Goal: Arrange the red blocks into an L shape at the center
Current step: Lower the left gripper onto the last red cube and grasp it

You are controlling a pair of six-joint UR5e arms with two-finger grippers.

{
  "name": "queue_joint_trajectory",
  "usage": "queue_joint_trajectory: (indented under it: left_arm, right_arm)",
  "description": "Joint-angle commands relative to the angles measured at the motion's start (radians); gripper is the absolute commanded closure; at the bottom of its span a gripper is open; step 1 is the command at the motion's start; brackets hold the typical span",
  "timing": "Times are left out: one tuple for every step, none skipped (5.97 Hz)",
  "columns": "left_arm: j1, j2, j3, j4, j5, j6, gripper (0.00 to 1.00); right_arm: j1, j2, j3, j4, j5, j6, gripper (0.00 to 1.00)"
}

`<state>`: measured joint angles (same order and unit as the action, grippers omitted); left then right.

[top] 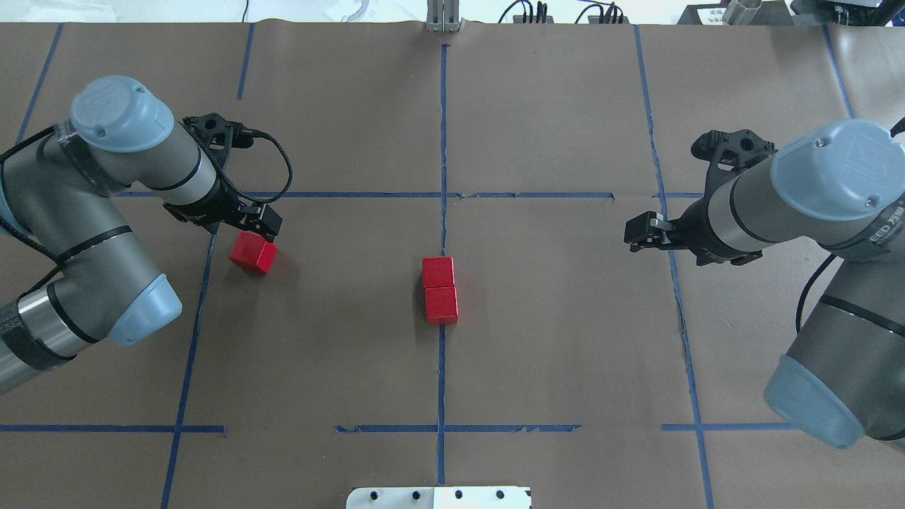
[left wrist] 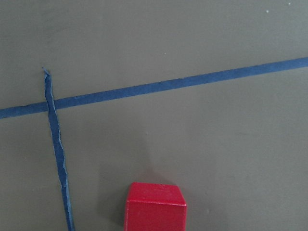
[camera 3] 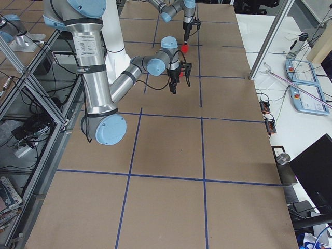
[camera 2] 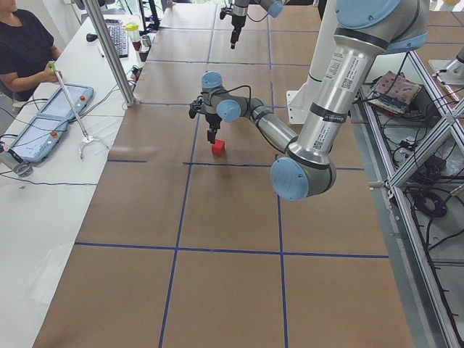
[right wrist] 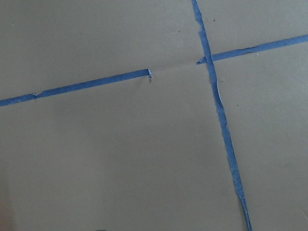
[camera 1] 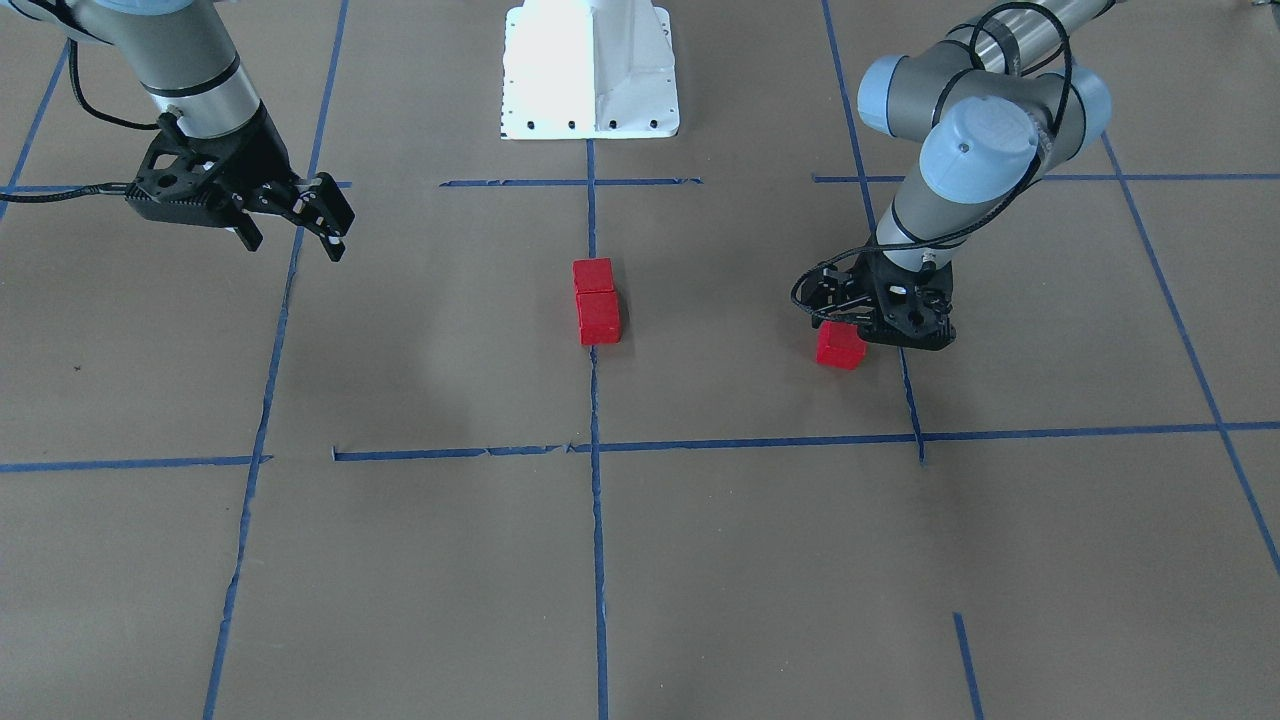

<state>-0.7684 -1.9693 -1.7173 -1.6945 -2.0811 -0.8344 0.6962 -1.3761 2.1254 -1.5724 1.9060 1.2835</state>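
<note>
Two red blocks (top: 440, 291) touch in a line at the table's middle. The third block (top: 252, 254) sits toward the left edge, the left gripper (top: 264, 227) just beyond it, grip impossible to tell. The right gripper (top: 633, 235) looks spread, near the right edge

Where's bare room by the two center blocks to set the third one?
Bare paper flanks the touching pair of blocks: out to the lone block on the robot's left, and to the right gripper on its right. Toward the white base is bare too. Crowded only at the lone block, by the left gripper.
</note>
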Motion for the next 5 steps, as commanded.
queue_joint_trajectory:
  left_arm:
    - [0.003,-0.008,0.034,-0.002,-0.004,-0.003,0.00]
    - [0.009,-0.009,0.045,-0.007,-0.004,-0.008,0.00]
    - [0.012,-0.011,0.082,-0.055,-0.004,-0.009,0.00]
    - [0.015,-0.011,0.106,-0.091,-0.004,-0.014,0.00]
    - [0.020,-0.011,0.114,-0.093,-0.004,-0.012,0.00]
  right_arm:
    - [-0.004,0.006,-0.002,0.000,-0.001,0.000,0.00]
    - [-0.004,0.008,-0.002,0.000,-0.001,-0.001,0.00]
    - [-0.004,0.009,-0.001,0.000,-0.001,0.000,0.00]
    - [-0.006,0.009,-0.001,0.000,-0.001,0.000,0.00]
    - [-0.006,0.011,0.002,0.000,-0.001,0.000,0.00]
